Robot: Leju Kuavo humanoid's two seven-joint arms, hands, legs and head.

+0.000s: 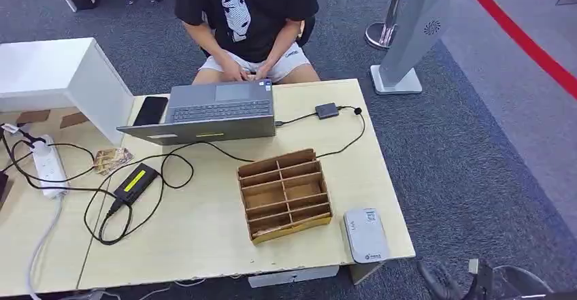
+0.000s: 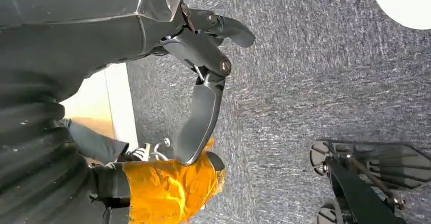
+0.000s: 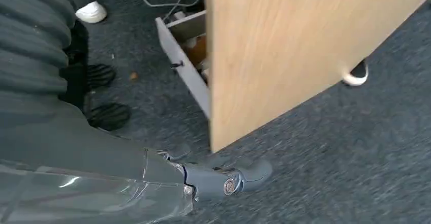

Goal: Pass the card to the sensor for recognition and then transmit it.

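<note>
You are looking down on a pale wooden table [image 1: 204, 239], with a person [image 1: 248, 21] sitting at its far side, hands down by a grey laptop [image 1: 211, 113] that is standing open toward them. Nearer to you, a cardboard organiser [image 1: 284, 194] is sitting right of the table's centre; something brownish is lying in its nearest slot, too small to tell what. The grey-white sensor [image 1: 365, 235] is lying flat just beside the organiser, at the table's near right corner. A white power strip [image 1: 47, 167] is resting at the left, with a black adapter [image 1: 135, 182] and its looped cables between strip and organiser.

Your right hand [image 1: 443, 283] is hanging below the table's right corner, well apart from the sensor, fingers apart and holding nothing. Your left hand [image 2: 201, 97] is hanging over the grey carpet, its thumb reaching onto a crinkled orange-yellow patch [image 2: 167, 188] at the fingers; you cannot tell whether it is grasping anything.

The card [image 1: 112, 158], small and patterned, is lying flat on the table's left part, between power strip and adapter.
</note>
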